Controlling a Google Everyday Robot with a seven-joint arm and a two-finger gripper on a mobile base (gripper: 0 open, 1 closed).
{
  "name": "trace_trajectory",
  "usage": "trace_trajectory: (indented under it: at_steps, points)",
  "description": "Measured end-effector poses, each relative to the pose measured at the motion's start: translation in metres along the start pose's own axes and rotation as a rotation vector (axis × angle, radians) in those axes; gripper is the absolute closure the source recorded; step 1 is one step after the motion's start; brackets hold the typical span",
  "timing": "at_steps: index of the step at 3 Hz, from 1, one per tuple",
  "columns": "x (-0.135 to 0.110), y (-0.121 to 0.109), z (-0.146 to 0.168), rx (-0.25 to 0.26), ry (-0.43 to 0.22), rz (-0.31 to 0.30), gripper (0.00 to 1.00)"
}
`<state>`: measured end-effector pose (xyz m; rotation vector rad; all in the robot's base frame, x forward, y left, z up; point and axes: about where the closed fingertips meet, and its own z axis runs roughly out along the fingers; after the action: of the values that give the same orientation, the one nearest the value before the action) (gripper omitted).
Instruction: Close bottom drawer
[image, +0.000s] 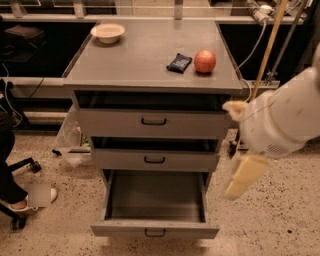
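Speckled floor (280, 220), dark shelving along far wall. Grey cabinet mid-scene, 3 drawers. Tabletop (145, 75) carries a pale bowl (108, 33) far-left, a dark packet (179, 63) and a red apple (205, 61) just beside each other on the right.

Bottom drawer (155, 231) is pulled far out toward the near side, box interior in view, black bar handle (155, 232) centred on its front. Middle drawer (155, 160) and top drawer (154, 122) each sit out a bit, dark gap above each front.

Tool (242, 150) hangs on the white arm right of the cabinet, about level w/ the middle drawer, apart from all drawer fronts. Motion-smeared, but wide open; nothing seen in it.

Clear plastic bag (70, 142) on floor left of cabinet.
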<state>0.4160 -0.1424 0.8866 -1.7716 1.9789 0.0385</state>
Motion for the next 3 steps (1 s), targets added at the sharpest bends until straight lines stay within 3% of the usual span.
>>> trace_trajectory:
  at_steps: [1, 2, 3]
  points:
    - [-0.011, 0.039, 0.115, -0.117, -0.048, -0.011, 0.00]
    - [0.009, 0.094, 0.245, -0.262, -0.023, 0.027, 0.00]
    - [0.048, 0.152, 0.352, -0.368, 0.037, 0.066, 0.00]
